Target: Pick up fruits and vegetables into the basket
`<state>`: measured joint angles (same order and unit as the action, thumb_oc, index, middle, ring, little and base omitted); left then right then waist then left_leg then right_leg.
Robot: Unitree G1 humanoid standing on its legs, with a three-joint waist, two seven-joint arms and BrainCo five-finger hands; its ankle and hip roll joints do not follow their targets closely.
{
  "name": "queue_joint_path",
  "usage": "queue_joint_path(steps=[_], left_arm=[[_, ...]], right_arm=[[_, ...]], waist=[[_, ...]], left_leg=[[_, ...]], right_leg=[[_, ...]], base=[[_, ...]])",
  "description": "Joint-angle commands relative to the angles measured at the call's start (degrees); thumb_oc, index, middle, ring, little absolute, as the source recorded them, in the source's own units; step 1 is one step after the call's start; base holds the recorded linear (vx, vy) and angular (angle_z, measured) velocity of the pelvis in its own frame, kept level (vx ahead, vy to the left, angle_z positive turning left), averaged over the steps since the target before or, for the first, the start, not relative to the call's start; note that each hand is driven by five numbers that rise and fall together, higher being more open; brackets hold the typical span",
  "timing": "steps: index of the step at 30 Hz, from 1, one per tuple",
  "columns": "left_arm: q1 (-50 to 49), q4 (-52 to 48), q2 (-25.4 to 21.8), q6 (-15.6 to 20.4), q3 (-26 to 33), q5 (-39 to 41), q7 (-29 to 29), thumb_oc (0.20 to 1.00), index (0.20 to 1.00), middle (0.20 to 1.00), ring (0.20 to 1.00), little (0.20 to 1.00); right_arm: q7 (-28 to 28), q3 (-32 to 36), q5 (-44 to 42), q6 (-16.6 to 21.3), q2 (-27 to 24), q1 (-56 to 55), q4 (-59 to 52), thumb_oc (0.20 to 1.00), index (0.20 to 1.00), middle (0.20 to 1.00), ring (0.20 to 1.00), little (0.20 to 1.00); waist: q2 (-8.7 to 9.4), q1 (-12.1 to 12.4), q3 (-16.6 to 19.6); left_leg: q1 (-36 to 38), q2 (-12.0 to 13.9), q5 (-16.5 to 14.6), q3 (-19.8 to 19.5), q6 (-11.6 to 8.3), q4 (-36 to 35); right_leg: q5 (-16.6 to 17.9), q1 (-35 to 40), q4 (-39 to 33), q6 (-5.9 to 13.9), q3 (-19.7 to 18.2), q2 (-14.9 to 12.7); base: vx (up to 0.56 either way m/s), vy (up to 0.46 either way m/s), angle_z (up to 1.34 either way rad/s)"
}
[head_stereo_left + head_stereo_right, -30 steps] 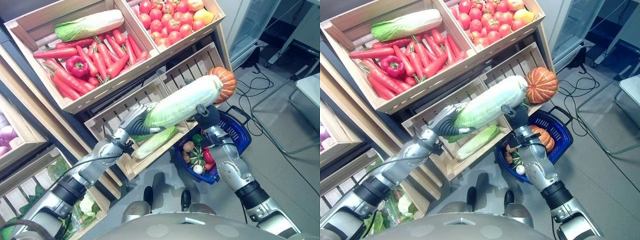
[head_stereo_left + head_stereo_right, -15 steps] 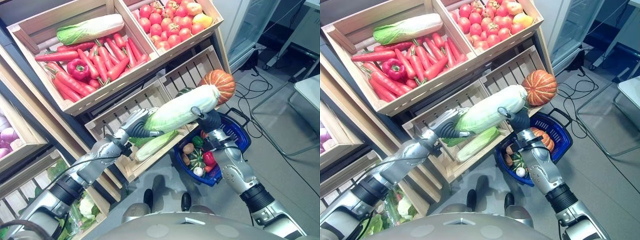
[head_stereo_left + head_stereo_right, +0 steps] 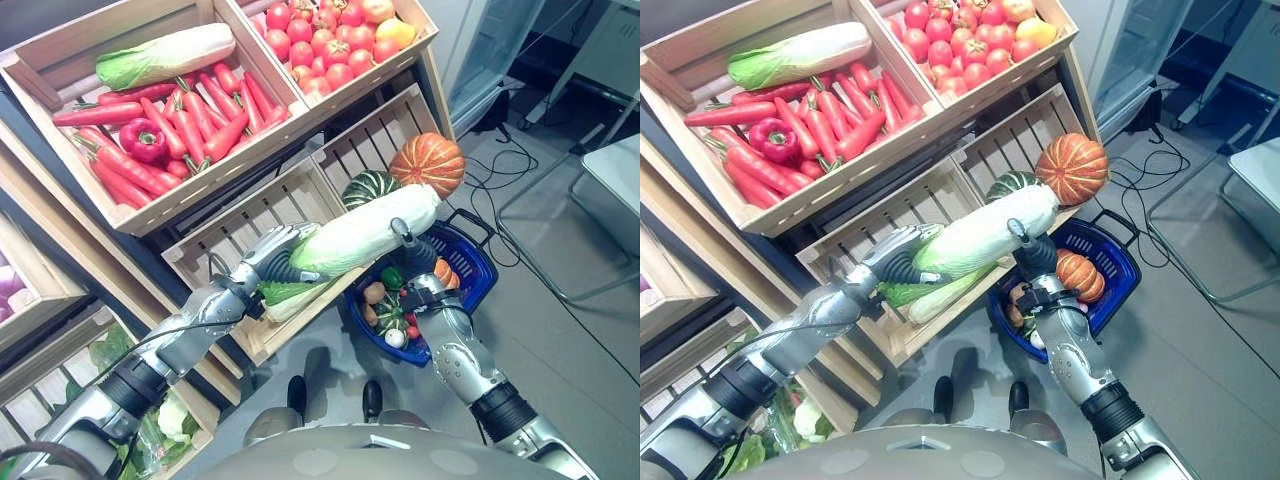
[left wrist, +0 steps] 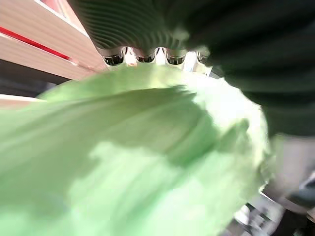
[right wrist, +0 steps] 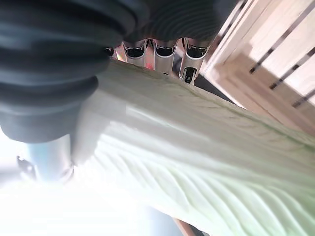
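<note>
While both hands carry the long cabbage point(image 3: 365, 230) in the air above the lower wooden crate, it could slip and fall on the floor. The left hand point(image 3: 275, 258) curls its fingers round the green leafy end. The right hand point(image 3: 1030, 252) holds up the white end, its fingers curled round it. The basket already holds a small pumpkin point(image 3: 1080, 274) and other veggies, so room is tight. A big pumpkin point(image 3: 427, 165) sits just beside the cabbage tip and could get bumped.
</note>
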<state>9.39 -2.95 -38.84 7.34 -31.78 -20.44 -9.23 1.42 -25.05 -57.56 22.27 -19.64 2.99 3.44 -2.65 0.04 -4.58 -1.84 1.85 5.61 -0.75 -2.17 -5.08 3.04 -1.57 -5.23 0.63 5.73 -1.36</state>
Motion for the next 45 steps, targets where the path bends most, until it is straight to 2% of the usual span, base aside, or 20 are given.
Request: queue_joint_path(steps=[1,4,6,9,16,20,21,26,27,29,38,44,45], left_arm=[[3.38,1.62,-1.44,-2.82,2.48,-1.39,-7.95,1.0,1.0,1.0,1.0,1.0],[3.73,3.96,-0.9,-4.91,5.19,-1.26,-13.81,1.0,1.0,1.0,1.0,1.0],[3.98,6.2,-0.33,-7.13,7.62,-0.77,-19.4,1.0,1.0,1.0,1.0,1.0],[4.35,7.63,-0.33,-7.95,10.26,0.3,-24.4,1.0,1.0,1.0,1.0,1.0],[6.74,9.85,1.4,-8.0,13.02,1.65,-31.14,1.0,1.0,1.0,1.0,1.0],[9.36,10.78,1.91,-8.07,13.01,2.53,-33.33,1.0,1.0,1.0,1.0,1.0],[11.47,11.42,2.56,-8.44,13.12,3.47,-33.7,1.0,1.0,1.0,1.0,1.0],[13.75,12.17,3.22,-7.31,12.82,5.2,-34.64,1.0,1.0,1.0,1.0,1.0],[16.07,12.94,3.78,-7.04,11.55,7.18,-34.8,1.0,1.0,1.0,1.0,1.0],[17.22,13.25,4.46,-6.82,10.89,7.53,-34.57,1.0,1.0,1.0,1.0,1.0],[20.66,14.22,4.06,-6.76,8.7,9.52,-32.98,1.0,1.0,1.0,1.0,1.0],[22.2,15.22,2.99,-6.18,7.29,10.9,-32.72,1.0,1.0,1.0,1.0,1.0],[22.48,15.52,3.02,-6.06,7.07,11.02,-32.96,1.0,1.0,1.0,1.0,1.0]], right_arm=[[-2.63,4.93,-0.93,8.03,2.6,5.33,-3.66,0.2,0.2,0.2,0.2,0.2],[-4.69,7.76,0.81,10.25,3.04,6.66,-1.6,0.2,0.2,0.2,0.2,0.2],[-5.57,10.73,1.26,11.69,3.03,7.85,1.21,0.2,0.2,0.2,0.2,0.2],[-7.62,13.85,1.42,12.99,2.2,9.18,3.61,0.2,0.2,0.2,0.2,0.2],[-11.34,17.85,2.73,15.54,1.5,13.28,9.92,0.2,0.2,0.2,0.2,0.2],[-15.59,19.57,6.39,15.53,-0.14,17.03,12.44,0.2,0.2,0.2,0.2,0.2],[-18.99,20.78,9.34,14.57,-1.67,20.19,14.41,0.2,0.2,0.2,0.2,0.2],[-21.2,22.12,10.6,13.52,-3.97,23.5,17.34,0.2,0.2,0.2,0.2,0.2],[-23.2,23.32,11.4,13.27,-6.4,26.9,20.54,0.2,0.2,0.2,0.2,0.2],[-25.15,24.13,11.91,13.1,-8.13,29.11,22.23,0.2,0.2,0.2,0.2,0.2],[-33.18,25.15,16.59,7.41,-15.77,37.91,32.47,0.2,0.2,0.2,0.2,0.2],[-31.88,23.39,12.5,5.54,-17.42,40.65,36.91,0.2,0.2,0.2,0.2,0.2],[-31.18,22.9,12.19,5.27,-17.3,40.85,37.3,0.429,0.429,0.429,0.429,0.429]], waist=[[1.68,-0.59,-6.07],[1.3,-0.82,-9.32],[1.12,-0.69,-12.79],[1.17,-0.37,-16.26],[1.32,0.25,-21.09],[1.48,0.3,-23.37],[1.72,0.39,-24.93],[1.74,0.61,-25.21],[1.78,1.08,-25.21],[1.67,1.53,-25.21],[0.65,2.92,-25.21],[0.38,3.25,-25.21],[0.38,3.23,-25.21]], left_leg=[[-1.05,-3.44,-3.93,0.3,3.7,0.08],[-3.23,-3.28,-3.42,1.53,3.67,1.2],[-6.63,-3.55,-3.99,2.01,3.21,5.83],[-11.18,-4.0,-4.5,1.87,2.43,11.43],[-18.63,-4.79,-6.15,1.0,1.96,19.47],[-22.89,-4.64,-7.71,1.17,1.57,25.11],[-26.19,-4.15,-8.79,1.72,0.94,29.17],[-31.0,-3.59,-10.52,2.4,0.45,33.62],[-34.61,-3.97,-11.74,3.09,0.95,36.52],[-37.17,-4.28,-12.77,3.51,1.19,39.14],[-44.2,-4.89,-15.75,3.93,1.87,46.54],[-45.58,-5.04,-15.82,3.72,2.14,47.13],[-45.81,-5.03,-15.78,3.73,2.15,47.14]], right_leg=[[0.2,-1.32,1.14,3.6,-0.87,-1.82],[-0.79,-4.38,4.35,2.93,-0.85,-1.44],[-1.74,-6.96,8.13,2.28,-0.4,-1.31],[-2.27,-9.99,11.8,1.59,-0.24,-1.33],[-3.62,-15.6,17.41,0.61,-0.44,-0.9],[-4.9,-19.39,22.18,0.13,-0.15,-0.97],[-5.82,-22.17,25.84,0.09,0.3,-1.35],[-7.35,-26.4,30.02,0.14,0.58,-1.95],[-8.09,-30.65,34.17,0.3,1.06,-2.92],[-8.67,-33.59,37.14,0.41,1.31,-3.52],[-10.37,-41.8,45.79,0.43,1.73,-4.43],[-10.15,-43.32,46.4,0.51,1.98,-4.26],[-10.09,-43.57,46.4,0.51,1.99,-4.21]], base=[[-0.14,0.009,-0.07],[-0.21,0.01,-0.07],[-0.23,-0.01,-0.08],[-0.17,-0.026,0.0],[-0.11,-0.023,0.04],[-0.08,-0.002,0.08],[-0.05,0.005,0.08],[-0.02,0.011,0.08],[0.0,0.0,0.0],[0.0,0.004,0.02],[0.04,-0.004,0.03],[0.04,-0.049,0.05],[0.03,-0.035,0.0]])
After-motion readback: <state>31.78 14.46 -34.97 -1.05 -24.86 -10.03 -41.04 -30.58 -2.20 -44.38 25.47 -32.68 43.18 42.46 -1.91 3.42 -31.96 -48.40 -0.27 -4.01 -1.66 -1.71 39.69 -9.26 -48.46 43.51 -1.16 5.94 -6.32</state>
